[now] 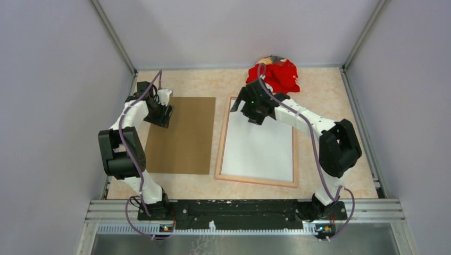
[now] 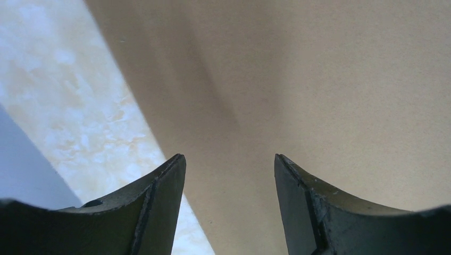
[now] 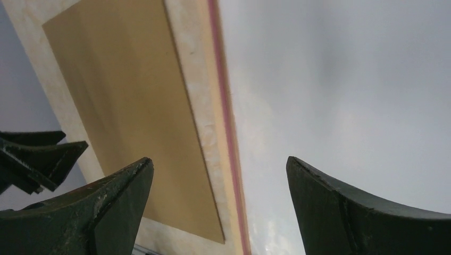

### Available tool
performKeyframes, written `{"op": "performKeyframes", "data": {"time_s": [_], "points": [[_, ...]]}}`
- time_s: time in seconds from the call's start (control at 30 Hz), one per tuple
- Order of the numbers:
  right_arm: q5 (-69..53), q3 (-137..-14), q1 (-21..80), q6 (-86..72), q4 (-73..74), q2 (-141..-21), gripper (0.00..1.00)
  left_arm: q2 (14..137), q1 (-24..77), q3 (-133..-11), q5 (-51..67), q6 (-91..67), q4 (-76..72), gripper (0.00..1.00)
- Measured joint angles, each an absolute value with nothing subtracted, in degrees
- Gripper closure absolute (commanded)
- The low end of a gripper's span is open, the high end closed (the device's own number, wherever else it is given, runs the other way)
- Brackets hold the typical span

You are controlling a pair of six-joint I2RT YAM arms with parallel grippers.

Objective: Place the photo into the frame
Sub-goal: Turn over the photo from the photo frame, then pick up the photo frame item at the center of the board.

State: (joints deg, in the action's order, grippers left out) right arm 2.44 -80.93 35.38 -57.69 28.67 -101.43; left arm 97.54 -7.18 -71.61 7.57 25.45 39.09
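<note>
The frame [image 1: 222, 151] lies flat right of the table's middle, light tan wood up, with a pink strip [image 3: 227, 111] along its inner edge. A plain white sheet [image 1: 258, 151] fills its opening; this looks like the photo lying blank side up, and no printed picture shows. My right gripper [image 1: 245, 112] hovers open over the frame's far left corner, and its jaws [image 3: 219, 162] straddle the left rail without touching it. My left gripper [image 1: 162, 114] hangs open over the far left corner of the brown backing board [image 1: 183, 138], with nothing between its fingers [image 2: 230, 159].
A heap of red cloth [image 1: 276, 74] sits at the back edge behind the right arm. A strip of pale marbled table [image 3: 199, 106] separates the board [image 3: 133, 95] from the frame. Grey walls close in on three sides. The left gripper's fingers [image 3: 37, 159] show in the right wrist view.
</note>
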Motion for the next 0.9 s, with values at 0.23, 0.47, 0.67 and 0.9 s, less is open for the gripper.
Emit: {"op": "performKeyframes", "data": {"time_s": [0.23, 0.47, 0.67, 0.9], "points": [[2.17, -97.71, 45.45, -54.35, 29.06, -113.08, 0.1, 97.65, -12.69, -75.24, 4.08, 26.92, 38.41, 0.48], [2.22, -109.58, 50.13, -53.06, 31.73, -126.8, 0.12, 98.5, -17.69, -73.19, -4.91, 29.15, 31.27, 0.54], [2.7, -109.69, 49.43, -53.06, 34.61, -131.81, 0.12, 102.54, -18.02, -69.36, -6.92, 29.71, 28.16, 0.55], [2.92, -109.67, 49.34, -53.08, 34.85, -132.2, 0.12, 105.54, -18.02, -68.66, -4.78, 28.82, 28.08, 0.55]]}}
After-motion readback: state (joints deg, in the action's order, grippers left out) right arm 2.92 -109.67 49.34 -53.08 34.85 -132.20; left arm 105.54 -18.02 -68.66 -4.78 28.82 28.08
